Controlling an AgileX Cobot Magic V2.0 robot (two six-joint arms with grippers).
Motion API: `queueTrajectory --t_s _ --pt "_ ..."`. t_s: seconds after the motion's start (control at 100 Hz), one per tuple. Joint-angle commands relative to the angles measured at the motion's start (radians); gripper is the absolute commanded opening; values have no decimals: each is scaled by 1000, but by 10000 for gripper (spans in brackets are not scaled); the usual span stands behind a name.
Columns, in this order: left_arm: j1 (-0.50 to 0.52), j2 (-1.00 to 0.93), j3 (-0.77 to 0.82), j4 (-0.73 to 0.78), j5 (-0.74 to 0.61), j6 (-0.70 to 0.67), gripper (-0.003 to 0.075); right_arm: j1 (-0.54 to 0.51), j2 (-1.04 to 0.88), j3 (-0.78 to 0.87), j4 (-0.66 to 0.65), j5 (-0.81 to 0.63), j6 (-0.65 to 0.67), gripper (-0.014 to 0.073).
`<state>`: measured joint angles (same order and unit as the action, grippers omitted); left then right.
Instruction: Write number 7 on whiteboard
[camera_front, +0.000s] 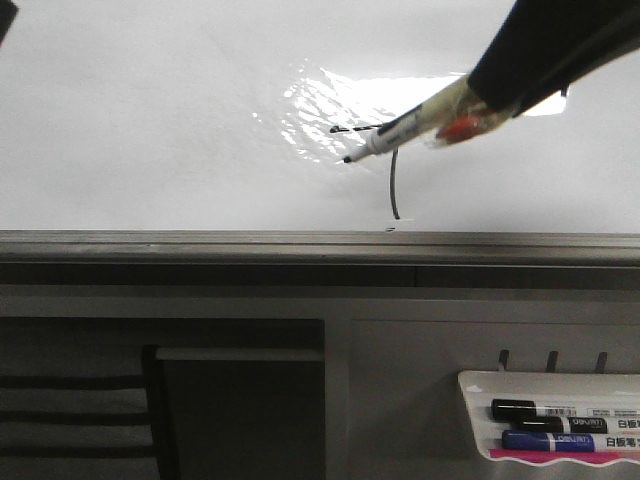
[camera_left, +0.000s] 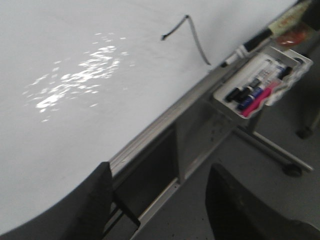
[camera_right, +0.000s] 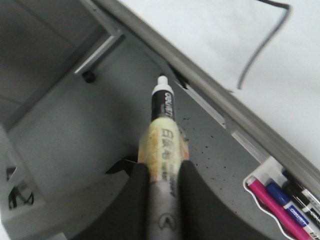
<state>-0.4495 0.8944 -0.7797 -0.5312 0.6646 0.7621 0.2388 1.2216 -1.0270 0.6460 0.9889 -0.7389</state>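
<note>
The number 7 (camera_front: 392, 175) sits on the whiteboard (camera_front: 150, 120), above the marker tray (camera_front: 480, 385) (lower right).

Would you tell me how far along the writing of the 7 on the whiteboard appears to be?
Done, it seems: the number 7 stands on the whiteboard with top stroke and downstroke. In hand: the right gripper holds the marker, tip off the board. The left gripper is open. Left, probably: putting the marker away.

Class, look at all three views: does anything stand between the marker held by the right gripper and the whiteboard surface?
Nothing visible does. The right gripper holds the marker over the whiteboard, beside the drawn 7. The marker tray hangs below the board's rail, out of the way.
</note>
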Motion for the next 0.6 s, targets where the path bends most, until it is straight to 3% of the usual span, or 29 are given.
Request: queueTrajectory --t_s 0.0,0.28,0.59 --pt "-75 55 -76 -59 13 73 385 0 -50 -67 61 113 -148 -70" --pt "-338 325 -242 -59 0 180 385 0 -120 -95 58 213 -367 -70" --pt "-406 522 -429 -59 -1 193 385 0 -122 -95 24 220 -367 -70"
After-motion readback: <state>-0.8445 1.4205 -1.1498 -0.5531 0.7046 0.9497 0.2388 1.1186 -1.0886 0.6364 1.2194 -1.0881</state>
